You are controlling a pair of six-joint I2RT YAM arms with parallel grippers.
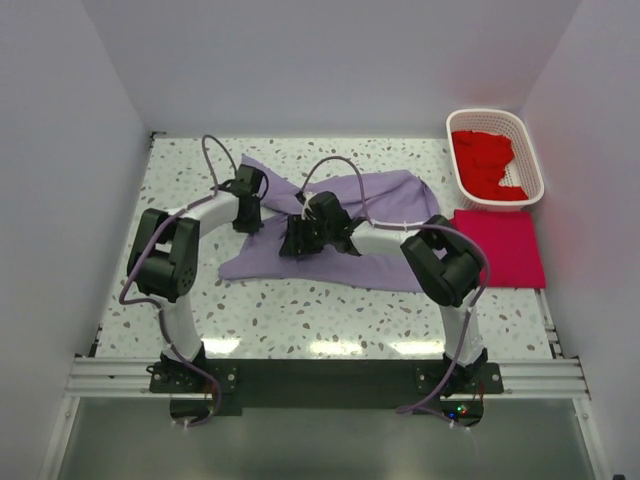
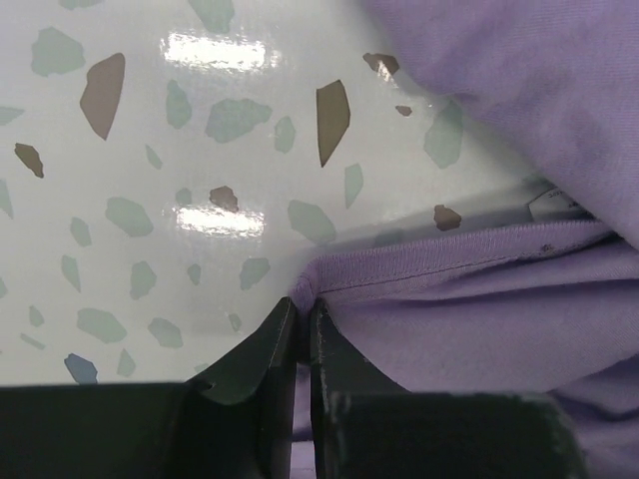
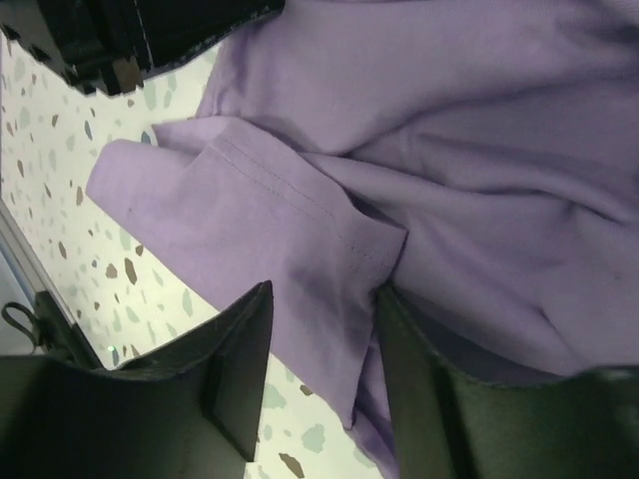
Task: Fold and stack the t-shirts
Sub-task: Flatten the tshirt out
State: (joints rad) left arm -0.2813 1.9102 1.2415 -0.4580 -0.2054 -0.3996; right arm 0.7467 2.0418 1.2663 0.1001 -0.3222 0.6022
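The lilac t-shirt (image 1: 390, 200) is lying crumpled on the table (image 1: 300, 310), nearer its far edge. The left gripper (image 2: 303, 317) is pinching a hem corner, jaws almost closed on it. The right gripper (image 3: 321, 329) is straddling a sleeve fold with jaws wide, seemingly not gripping yet. This soft, light cloth is likely handling best by its stitched hems.

T-shirts on the table: 2, one purple t-shirt (image 1: 390, 190) and one folded pink t-shirt (image 1: 500, 245). Baskets: 1, a white basket (image 1: 488, 114) holding red cloth (image 1: 485, 160), piece count not discernible. Arms: 2, left arm (image 1: 165, 255) and right arm (image 1: 445, 262).
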